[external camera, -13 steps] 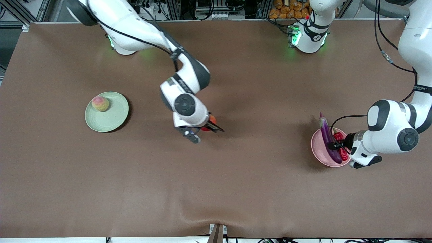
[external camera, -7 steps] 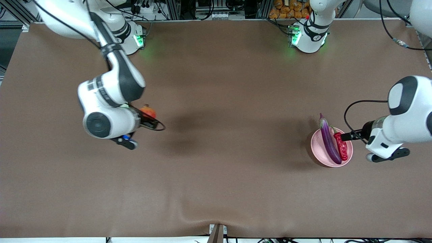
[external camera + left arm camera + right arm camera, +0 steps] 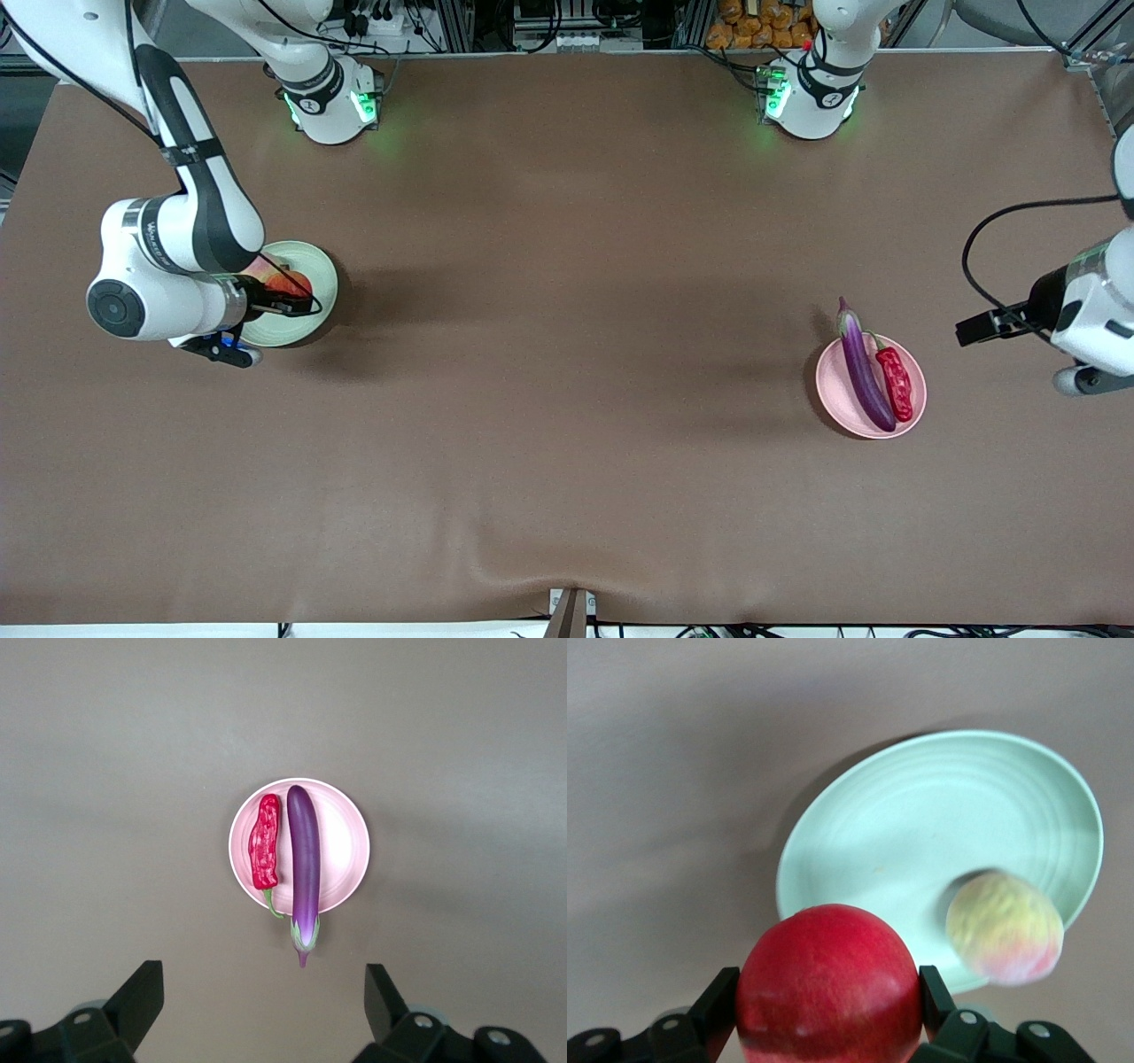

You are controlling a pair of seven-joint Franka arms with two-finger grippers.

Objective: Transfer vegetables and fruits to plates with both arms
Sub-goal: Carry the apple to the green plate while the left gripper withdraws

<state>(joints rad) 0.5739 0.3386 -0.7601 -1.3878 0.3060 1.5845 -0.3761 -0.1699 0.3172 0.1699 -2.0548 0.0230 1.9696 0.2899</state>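
**Red pomegranate held over the green plate**

Clamped between the black fingers of the right gripper (image 3: 830, 1014): round glossy red pomegranate (image 3: 829, 983), hanging over the pale green round plate (image 3: 321, 268) at left centre of the front frame; on that plate, a fuzzy yellowish-pink peach (image 3: 1004, 927). Spread wide and empty, at the right edge: left gripper (image 3: 264, 1005). Lying side by side on the pale pink round plate (image 3: 831, 388), lower right: long purple eggplant (image 3: 863, 375), red chili pepper (image 3: 896, 383).
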